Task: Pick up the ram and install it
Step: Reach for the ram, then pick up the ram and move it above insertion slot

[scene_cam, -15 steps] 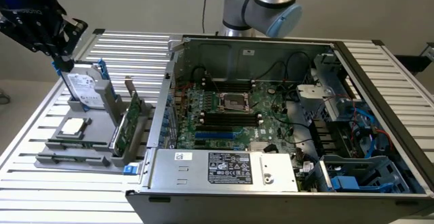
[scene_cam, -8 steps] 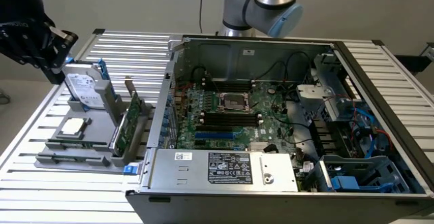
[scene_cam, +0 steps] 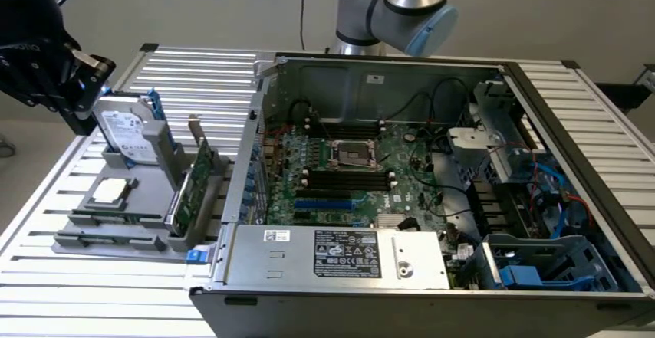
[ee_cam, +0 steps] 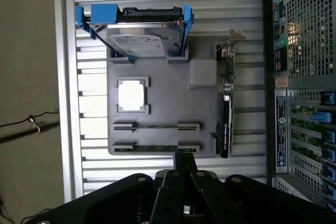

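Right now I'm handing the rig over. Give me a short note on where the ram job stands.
Hand: shut, empty, above the grey holder.
Ram: in its holder slot, untouched.
Done: nothing yet.
Left: pick up the ram and seat it in the board's black slots inside the open case.

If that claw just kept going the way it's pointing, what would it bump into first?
Most likely the ram lying in the grey holder, in the slot nearest the gripper, or the holder's edge beside it; depth is hard to judge.
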Robot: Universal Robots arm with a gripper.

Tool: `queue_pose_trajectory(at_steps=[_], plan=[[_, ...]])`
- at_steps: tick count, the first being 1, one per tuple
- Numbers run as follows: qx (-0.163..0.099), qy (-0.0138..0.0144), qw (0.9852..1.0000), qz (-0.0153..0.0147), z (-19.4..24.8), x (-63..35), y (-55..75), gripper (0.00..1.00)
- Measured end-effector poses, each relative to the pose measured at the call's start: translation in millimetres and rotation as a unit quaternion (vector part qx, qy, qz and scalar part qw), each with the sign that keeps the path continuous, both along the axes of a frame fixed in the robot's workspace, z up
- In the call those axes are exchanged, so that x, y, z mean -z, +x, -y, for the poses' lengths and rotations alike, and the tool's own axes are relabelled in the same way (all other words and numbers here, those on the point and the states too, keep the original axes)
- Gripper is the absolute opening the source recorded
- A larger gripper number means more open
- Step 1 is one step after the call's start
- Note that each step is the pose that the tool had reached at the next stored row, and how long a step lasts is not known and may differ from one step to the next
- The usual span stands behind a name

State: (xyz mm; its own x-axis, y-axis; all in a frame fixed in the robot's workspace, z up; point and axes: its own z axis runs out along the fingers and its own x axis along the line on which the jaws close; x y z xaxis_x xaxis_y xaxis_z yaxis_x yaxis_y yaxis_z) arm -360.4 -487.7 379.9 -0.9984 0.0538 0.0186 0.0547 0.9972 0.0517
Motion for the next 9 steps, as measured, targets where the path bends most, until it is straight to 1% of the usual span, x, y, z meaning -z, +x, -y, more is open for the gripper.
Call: queue_pose_trajectory(at_steps=[9], plan=[[0.000, 0.0000, 1.0000, 0.0000, 0.0, 0.0, 0.0, 0.11]])
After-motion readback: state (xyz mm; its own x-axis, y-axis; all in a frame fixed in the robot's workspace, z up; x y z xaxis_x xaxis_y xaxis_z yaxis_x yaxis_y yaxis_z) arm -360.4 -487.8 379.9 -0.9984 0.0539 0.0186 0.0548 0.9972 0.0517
